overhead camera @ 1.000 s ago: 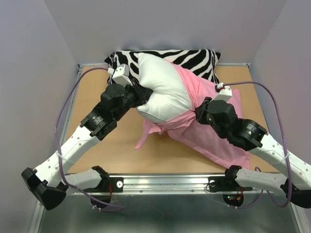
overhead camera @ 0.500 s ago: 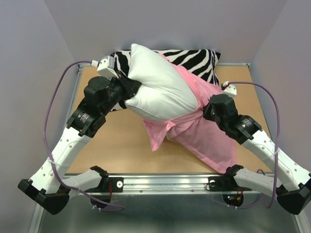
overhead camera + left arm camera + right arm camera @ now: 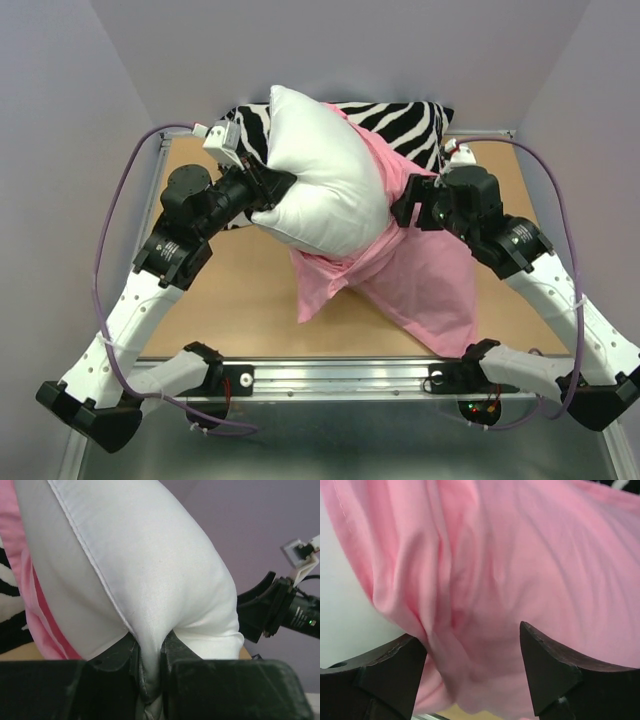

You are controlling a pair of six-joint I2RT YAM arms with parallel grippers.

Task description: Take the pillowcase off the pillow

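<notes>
The white pillow (image 3: pixel 320 170) hangs lifted off the table, its left end pinched in my left gripper (image 3: pixel 275 190), which is shut on it. In the left wrist view the pillow (image 3: pixel 150 570) bulges above the left gripper (image 3: pixel 149 650), with white fabric squeezed between the jaws. The pink pillowcase (image 3: pixel 420 280) still wraps the pillow's right end and drapes down to the table. My right gripper (image 3: pixel 405 210) stands open against it. In the right wrist view the pillowcase (image 3: pixel 510 570) fills the frame in front of the open right gripper (image 3: pixel 472 650), loose folds between the fingers.
A zebra-striped cushion (image 3: pixel 400 120) lies at the back of the wooden table (image 3: pixel 230 300), behind the pillow. Grey walls close in on three sides. A metal rail runs along the near edge. The right arm (image 3: pixel 280 610) shows in the left wrist view.
The left gripper raised the pillow up and back. The right gripper let go of the pillowcase, opened, and moved up toward the pillow; more white pillow now shows.
</notes>
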